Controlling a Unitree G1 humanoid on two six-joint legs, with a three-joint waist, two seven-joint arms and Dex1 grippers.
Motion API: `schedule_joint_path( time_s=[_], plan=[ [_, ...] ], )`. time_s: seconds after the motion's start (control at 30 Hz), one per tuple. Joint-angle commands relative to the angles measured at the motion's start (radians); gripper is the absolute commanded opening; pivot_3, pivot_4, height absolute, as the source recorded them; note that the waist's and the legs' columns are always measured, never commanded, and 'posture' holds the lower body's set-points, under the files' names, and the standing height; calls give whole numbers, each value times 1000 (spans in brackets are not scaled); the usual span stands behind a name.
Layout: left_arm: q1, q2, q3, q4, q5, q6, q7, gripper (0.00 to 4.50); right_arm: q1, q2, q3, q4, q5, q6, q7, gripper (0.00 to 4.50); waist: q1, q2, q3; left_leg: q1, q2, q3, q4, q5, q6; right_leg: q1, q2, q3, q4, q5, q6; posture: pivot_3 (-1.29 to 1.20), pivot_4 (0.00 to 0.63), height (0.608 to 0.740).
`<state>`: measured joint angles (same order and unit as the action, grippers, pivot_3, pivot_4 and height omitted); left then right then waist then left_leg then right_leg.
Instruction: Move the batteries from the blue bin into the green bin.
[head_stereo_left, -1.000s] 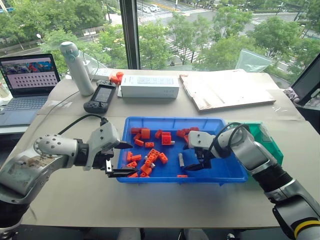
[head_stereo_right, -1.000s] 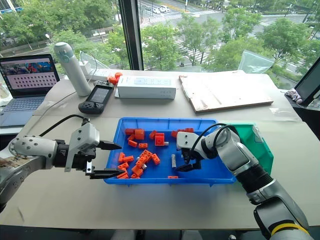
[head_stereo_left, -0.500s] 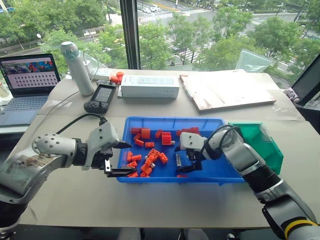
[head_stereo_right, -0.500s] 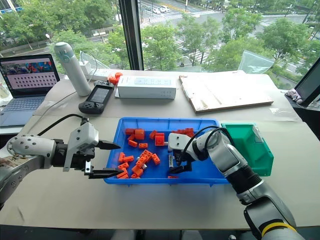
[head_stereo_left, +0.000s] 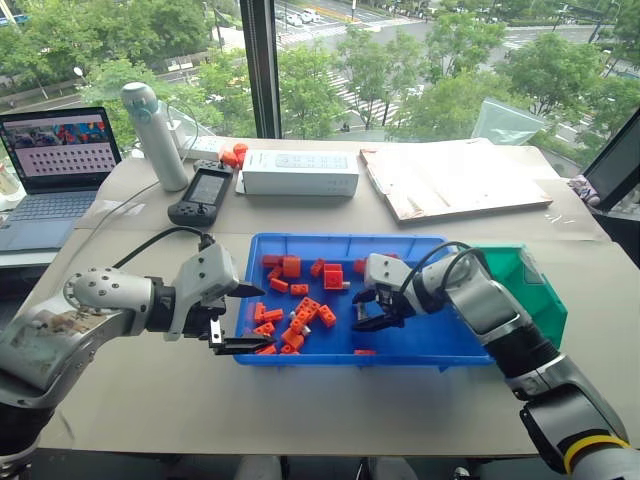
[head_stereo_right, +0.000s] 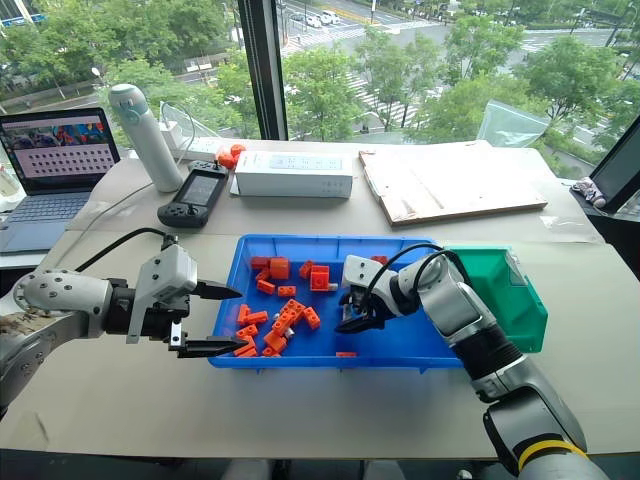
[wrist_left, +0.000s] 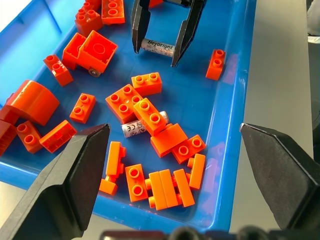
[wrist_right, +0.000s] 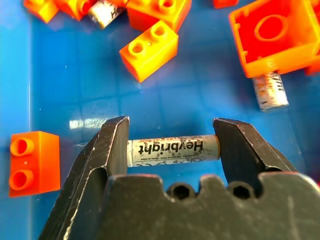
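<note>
- Batteries first: one slim whitish cylinder with black "Heybright" lettering (wrist_right: 172, 150) sits end to end between the right gripper's (wrist_right: 172, 145) two black fingers, which are clenched on it just above the floor of the wide, shallow bright-blue plastic bin (head_stereo_left: 300, 246).
- Two more batteries lie loose in that tray: one half under orange plastic toy bricks (wrist_left: 150, 112) near the middle (wrist_left: 135, 128), another poking out from under a hollow orange block (wrist_right: 269, 91).
- Left gripper (head_stereo_left: 243, 318) hovers at the tray's left rim, fingers spread, holding nothing.
- Small, deeper green plastic bin (head_stereo_left: 535, 290) stands touching the tray's right end; its inside is partly hidden by the arm, so I cannot tell what it holds.
- My judgement: this carry is only starting, and at least two batteries are left.
</note>
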<state>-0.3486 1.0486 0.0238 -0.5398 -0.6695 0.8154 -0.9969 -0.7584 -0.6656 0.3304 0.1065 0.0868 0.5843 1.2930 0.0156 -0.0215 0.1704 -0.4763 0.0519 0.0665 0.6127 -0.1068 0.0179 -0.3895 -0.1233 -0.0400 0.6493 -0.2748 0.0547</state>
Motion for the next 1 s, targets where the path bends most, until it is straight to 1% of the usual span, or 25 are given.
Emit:
schedule_joint_path(
  time_s=[0.03,0.07,0.1,0.23,0.3,0.4,0.5,0.57,0.63,0.67,0.7,0.73,0.77,0.83,0.97,1.0],
  plan=[
    [-115,-105,67,0,-147,18,23,4500,-90,-148,-124,-62,47,66,50,2478,5,0,1,0,0,0,0,0,0,0,0,0,0,0,0,0,150,730],
    [-141,-129,79,3,-183,32,30,4500,-100,-180,-134,-62,46,74,53,2478,5,0,1,0,0,0,0,0,0,0,0,0,0,0,0,0,150,730],
    [-164,-141,70,9,-188,35,24,4500,-99,-239,-144,-54,28,63,58,2478,4,0,1,0,0,-1,1,0,-1,0,0,-1,0,0,0,0,150,730],
    [-220,-181,-11,76,-125,-6,-7,4500,-49,-440,-186,-6,-35,34,40,2478,5,0,1,1,-1,0,0,0,2,1,0,0,-1,0,0,0,150,730],
    [-248,-220,-20,108,-132,-14,-11,4500,1,-493,-210,-12,-32,32,37,2478,5,0,1,0,-1,0,0,0,2,1,0,0,-1,0,1,0,150,730],
    [-299,-285,-53,160,-109,-43,-24,4500,85,-538,-250,-19,-33,32,2,2478,-3,0,1,0,0,0,0,1,3,1,0,1,0,0,0,0,150,730],
    [-337,-347,-50,190,-121,-60,-24,4500,119,-534,-260,-33,-18,69,-11,2478,-7,0,1,1,0,0,1,1,3,1,0,1,0,0,1,0,150,730],
    [-379,-394,-44,216,-135,-54,-5,4500,119,-509,-252,-14,-23,51,-36,2478,-9,1,1,1,0,1,2,1,3,1,0,3,1,0,1,0,150,730],
    [-402,-417,-48,233,-130,-53,-2,4500,121,-495,-229,9,-49,11,-58,3481,-7,1,1,1,0,0,2,1,3,1,0,2,1,0,1,0,150,730],
    [-406,-422,-49,237,-123,-53,-2,4500,127,-504,-215,7,-61,2,-53,3663,-6,1,1,1,-1,0,3,1,3,1,0,2,1,0,1,0,150,730],
    [-408,-425,-49,238,-119,-50,0,4500,129,-520,-200,-1,-83,-8,-53,3970,-5,1,1,1,-1,0,3,1,3,1,0,2,1,0,1,0,150,730],
    [-410,-427,-49,238,-116,-48,3,4500,129,-531,-192,-6,-97,-13,-53,4400,-5,1,1,1,-1,0,3,1,3,1,0,3,0,0,1,0,150,730],
    [-408,-424,-46,237,-106,-50,13,4500,114,-543,-183,-33,-113,-9,-51,4480,-4,1,1,1,-1,0,3,1,3,1,0,3,0,0,1,0,150,730],
    [-408,-413,-47,234,-57,-70,47,4500,58,-531,-182,-94,-106,29,-47,4480,-4,1,1,0,-1,0,3,1,3,1,0,3,0,0,1,0,150,730],
    [-419,-375,-36,237,-3,-53,90,4500,-72,-392,-188,-224,12,139,-34,4480,-20,2,2,1,0,0,2,1,3,1,0,3,1,0,1,0,150,730],
    [-402,-336,-43,229,29,-57,83,4500,-98,-322,-180,-258,55,166,-41,4480,-22,2,2,1,1,-1,2,1,2,1,1,3,1,0,1,0,150,730]
  ],
)
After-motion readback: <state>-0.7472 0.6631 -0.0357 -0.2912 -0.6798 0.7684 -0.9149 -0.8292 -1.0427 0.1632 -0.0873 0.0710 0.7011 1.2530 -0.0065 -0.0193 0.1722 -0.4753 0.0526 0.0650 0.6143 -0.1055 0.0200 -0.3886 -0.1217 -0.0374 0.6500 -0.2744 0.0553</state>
